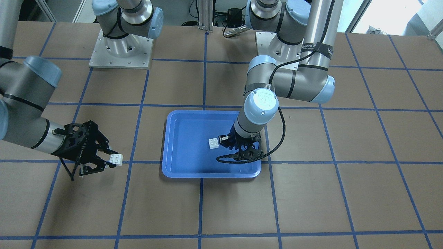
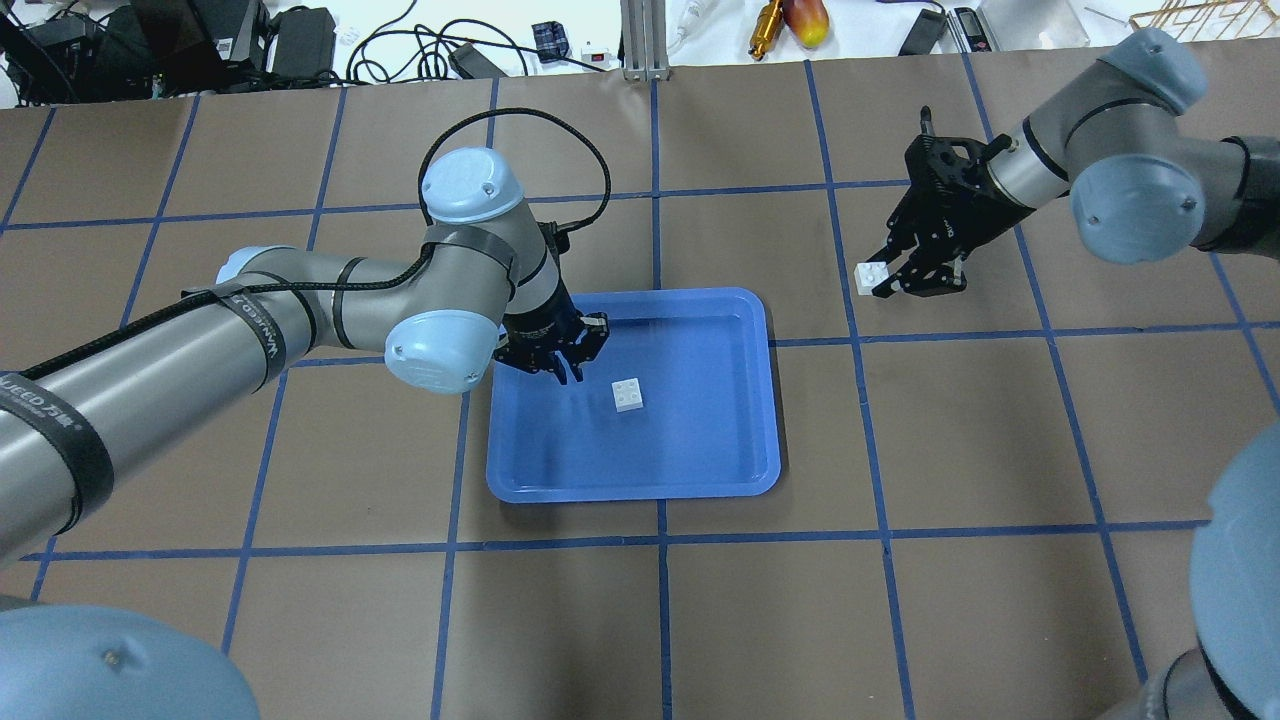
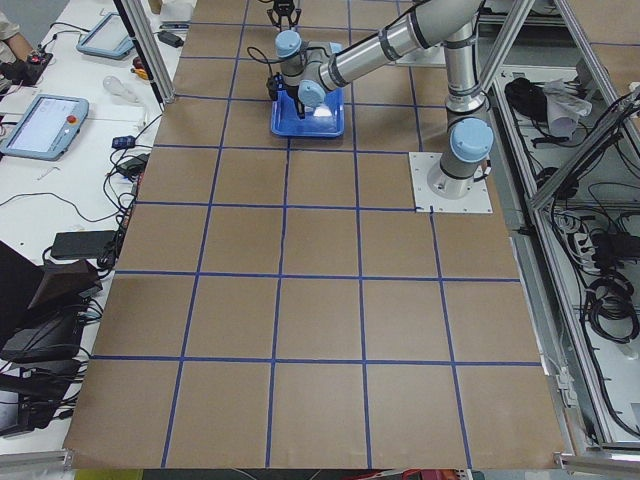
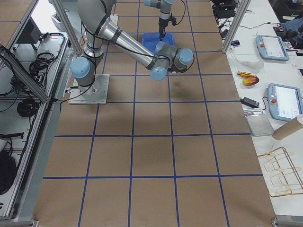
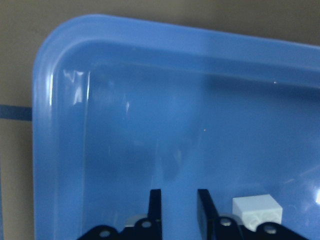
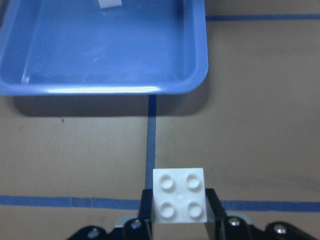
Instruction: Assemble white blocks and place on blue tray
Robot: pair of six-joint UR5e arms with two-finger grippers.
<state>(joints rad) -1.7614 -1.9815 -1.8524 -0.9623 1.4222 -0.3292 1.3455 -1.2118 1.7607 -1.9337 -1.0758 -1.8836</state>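
Note:
One white block [image 2: 628, 395] lies studs up inside the blue tray [image 2: 640, 490], near its middle; it also shows in the front view [image 1: 213, 143] and the left wrist view [image 5: 257, 210]. My left gripper [image 2: 578, 360] hangs low over the tray beside that block. Its jaws stand a little apart with nothing between them [image 5: 179, 200]. My right gripper [image 2: 880, 280] is shut on the second white block [image 6: 179, 200], studs up, and holds it above the table to the tray's right. The tray's near corner shows in the right wrist view [image 6: 100, 90].
The brown table top carries a grid of blue tape lines [image 2: 860, 340]. Cables, tools and boxes lie along the far edge [image 2: 780, 25]. The arm bases [image 1: 121, 52] stand at the robot's side of the table.

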